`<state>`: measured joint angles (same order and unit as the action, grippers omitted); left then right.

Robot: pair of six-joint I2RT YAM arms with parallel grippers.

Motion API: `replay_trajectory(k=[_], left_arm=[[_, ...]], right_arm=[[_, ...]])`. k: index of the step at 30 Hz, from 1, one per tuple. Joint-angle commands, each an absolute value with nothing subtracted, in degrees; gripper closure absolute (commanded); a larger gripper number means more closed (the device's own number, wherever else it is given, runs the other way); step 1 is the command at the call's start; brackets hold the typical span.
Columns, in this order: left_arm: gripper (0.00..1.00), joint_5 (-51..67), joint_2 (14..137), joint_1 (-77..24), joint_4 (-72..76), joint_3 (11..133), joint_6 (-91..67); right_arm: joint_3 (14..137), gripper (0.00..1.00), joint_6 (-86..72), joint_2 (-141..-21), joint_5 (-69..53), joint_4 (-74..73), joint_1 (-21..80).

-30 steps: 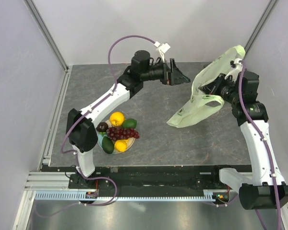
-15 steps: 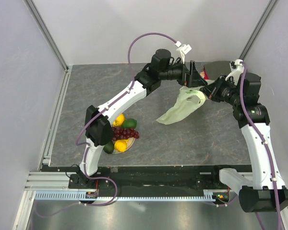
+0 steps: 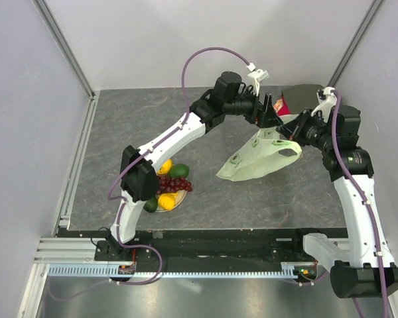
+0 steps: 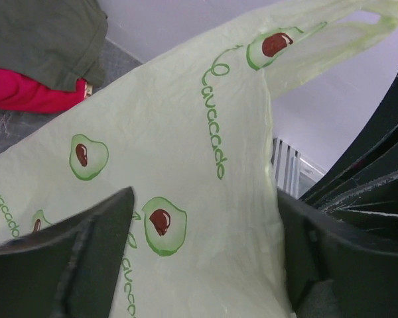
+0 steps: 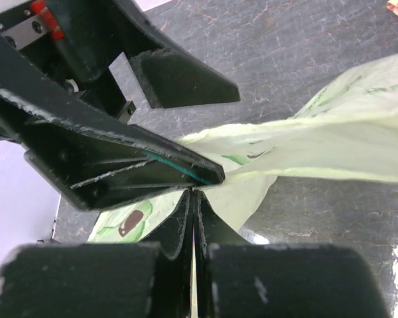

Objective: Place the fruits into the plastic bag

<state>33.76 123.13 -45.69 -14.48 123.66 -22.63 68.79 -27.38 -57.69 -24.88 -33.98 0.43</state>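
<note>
The pale green plastic bag [image 3: 255, 158] hangs slanted over the table, its upper edge pinched in my right gripper [image 3: 293, 127], which is shut on the film [image 5: 194, 192]. My left gripper [image 3: 270, 112] has reached the same upper part of the bag. Its fingers [image 4: 66, 258] stand wide apart with the printed bag wall [image 4: 186, 132] between them. The fruits sit on a plate [image 3: 179, 201] near the left arm's base: grapes [image 3: 172, 184], a lemon [image 3: 166, 200], an avocado [image 3: 179, 170], and a second lemon [image 3: 163, 165] partly hidden by the arm.
A dark green and red cloth [image 3: 298, 96] lies at the back right, just behind the bag, also seen in the left wrist view as cloth [image 4: 40, 59]. The left gripper's dark fingers [image 5: 119, 159] fill the space right in front of my right gripper. Walls enclose the table.
The left arm swung right from the back middle to the bag's upper edge. The right gripper held the bag at about the same height. The left jaws have narrowed slightly.
</note>
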Motion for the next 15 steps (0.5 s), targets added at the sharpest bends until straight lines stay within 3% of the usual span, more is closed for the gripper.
replay_trajectory(k=[1,5,6,9,15], left_arm=[[0.3,35.6,120.85,-46.67,-16.26,121.47,-16.0],[0.59,34.19,120.06,-46.67,-16.7,119.62,-15.64],[0.72,33.93,120.06,-46.67,-16.87,119.62,-15.64],[0.96,29.19,119.27,-46.15,-18.19,119.36,-15.82],[0.98,23.47,114.36,-40.0,-18.11,117.69,-20.74]], right_arm=[[68.82,1.0,-27.25,-56.25,-21.98,-31.38,0.53],[68.82,1.0,-27.6,-55.9,-20.4,-31.38,0.53],[68.82,1.0,-27.86,-55.81,-19.61,-31.55,0.61],[69.43,1.0,-27.6,-55.2,-13.03,-33.57,0.53],[74.44,1.0,-24.0,-56.07,1.2,-40.25,0.53]])
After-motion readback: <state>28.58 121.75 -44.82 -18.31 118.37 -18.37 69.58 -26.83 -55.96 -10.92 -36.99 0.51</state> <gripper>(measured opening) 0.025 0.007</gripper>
